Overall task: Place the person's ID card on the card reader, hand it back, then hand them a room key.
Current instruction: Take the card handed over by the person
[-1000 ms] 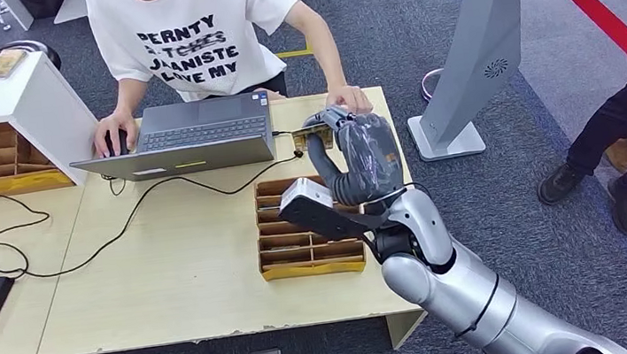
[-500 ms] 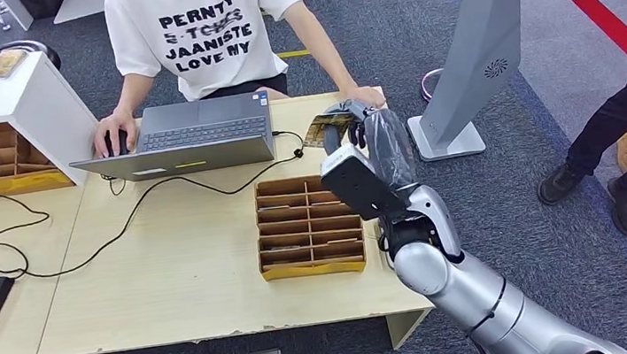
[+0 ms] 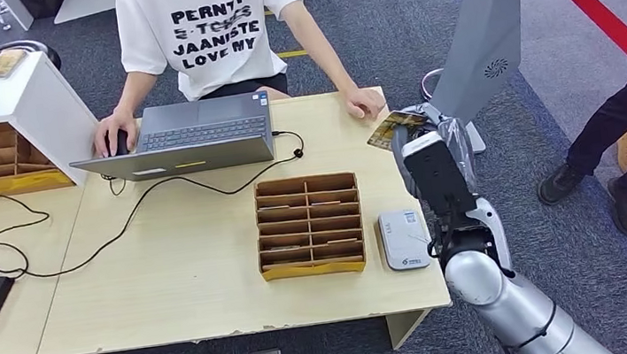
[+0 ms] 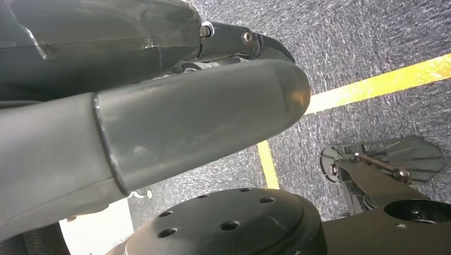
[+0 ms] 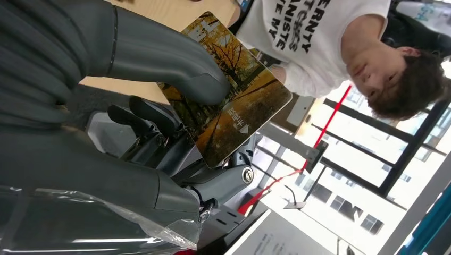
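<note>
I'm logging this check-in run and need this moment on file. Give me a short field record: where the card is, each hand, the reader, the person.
card: autumn-tree picture card, pinched under the thumb of the right hand, held in the air past the table's right edge
right hand: raised beside the table, holding the card
left hand: hanging low over grey carpet, holds nothing
card reader: flat on the table, right of the cardboard organiser, nothing on it
person: behind the laptop, one hand on the table near the card

We see a glossy printed card (image 5: pixel 228 101) pinched in our right hand (image 5: pixel 159 106), whose fingers look like smooth matt grey plastic. The table (image 3: pixel 187 271) is pale matt wood; the carpet (image 3: pixel 511 145) is rough.
</note>
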Available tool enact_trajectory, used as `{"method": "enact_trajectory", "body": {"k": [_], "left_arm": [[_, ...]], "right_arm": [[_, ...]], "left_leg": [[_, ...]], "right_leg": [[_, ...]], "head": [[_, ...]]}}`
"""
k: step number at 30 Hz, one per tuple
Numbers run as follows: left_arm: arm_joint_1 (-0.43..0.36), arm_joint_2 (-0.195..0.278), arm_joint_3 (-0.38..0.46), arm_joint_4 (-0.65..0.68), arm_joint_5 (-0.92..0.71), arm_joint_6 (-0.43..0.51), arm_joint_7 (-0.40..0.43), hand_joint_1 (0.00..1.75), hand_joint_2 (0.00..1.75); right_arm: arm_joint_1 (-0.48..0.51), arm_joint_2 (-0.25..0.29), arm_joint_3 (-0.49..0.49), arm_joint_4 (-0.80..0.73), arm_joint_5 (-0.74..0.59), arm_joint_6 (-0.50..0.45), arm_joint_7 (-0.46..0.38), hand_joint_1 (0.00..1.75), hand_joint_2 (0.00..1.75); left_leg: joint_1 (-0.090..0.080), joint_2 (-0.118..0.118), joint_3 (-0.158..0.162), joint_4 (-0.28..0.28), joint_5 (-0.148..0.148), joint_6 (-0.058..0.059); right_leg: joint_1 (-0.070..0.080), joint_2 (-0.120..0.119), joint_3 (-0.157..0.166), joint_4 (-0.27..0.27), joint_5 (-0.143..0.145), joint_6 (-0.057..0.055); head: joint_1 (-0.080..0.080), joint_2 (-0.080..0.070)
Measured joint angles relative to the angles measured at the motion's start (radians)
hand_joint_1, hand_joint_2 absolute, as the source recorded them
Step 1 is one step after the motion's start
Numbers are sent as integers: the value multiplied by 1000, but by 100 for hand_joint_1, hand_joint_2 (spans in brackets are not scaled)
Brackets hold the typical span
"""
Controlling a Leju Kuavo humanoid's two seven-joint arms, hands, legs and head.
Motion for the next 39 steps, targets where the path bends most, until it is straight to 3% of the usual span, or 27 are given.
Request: {"method": "enact_trajectory", "body": {"k": [15,39], "left_arm": [[0,1,0,0,1,-8,-7,0,0],[-1,1,0,0,-11,-13,-7,0,0]], "right_arm": [[135,-144,-95,-151,89,166,158,175,175],[145,-153,-84,-72,121,301,159,175,175]], "left_leg": [[0,1,0,0,0,0],[0,0,-1,0,0,0]], "right_leg": [[0,0,0,0,0,0],[0,0,0,0,0,0]], "head": [[0,0],[0,0]]}}
